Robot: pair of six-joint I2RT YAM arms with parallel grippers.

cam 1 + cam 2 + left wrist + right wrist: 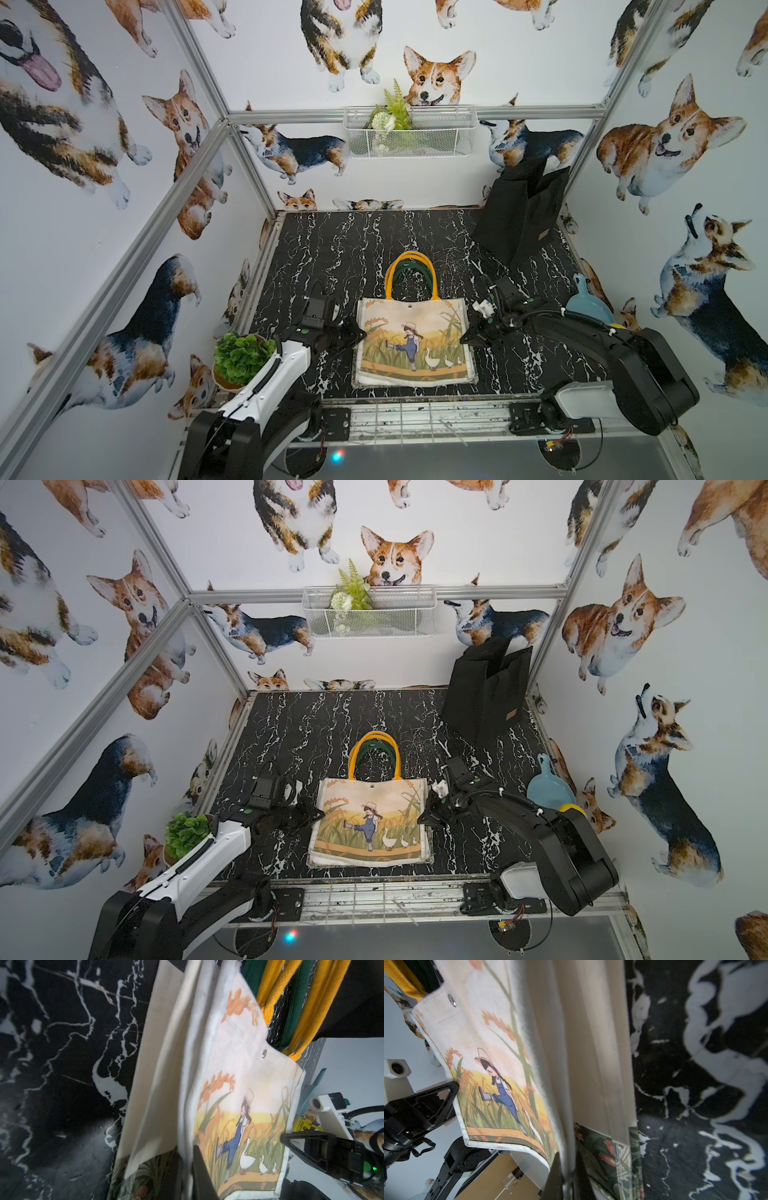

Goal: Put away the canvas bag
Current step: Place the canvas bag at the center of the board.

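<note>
Left gripper [358,332] is pinched shut on the left edge of the canvas bag [415,345]. The right gripper [466,338] is clamped on the opposite edge, and you can see fabric squeezed between its black fingers [556,1176] in the right wrist view. Bag sits mid-table on the black marble table [324,249], girl-and-geese print up, yellow handles [411,266] pointing at the back wall. Low on its sides there's a dark leafy print. Black felt bin [519,216] stands in the far right corner, blue dustpan [588,305] by the right arm, potted plant [241,357] beside the left.
</note>
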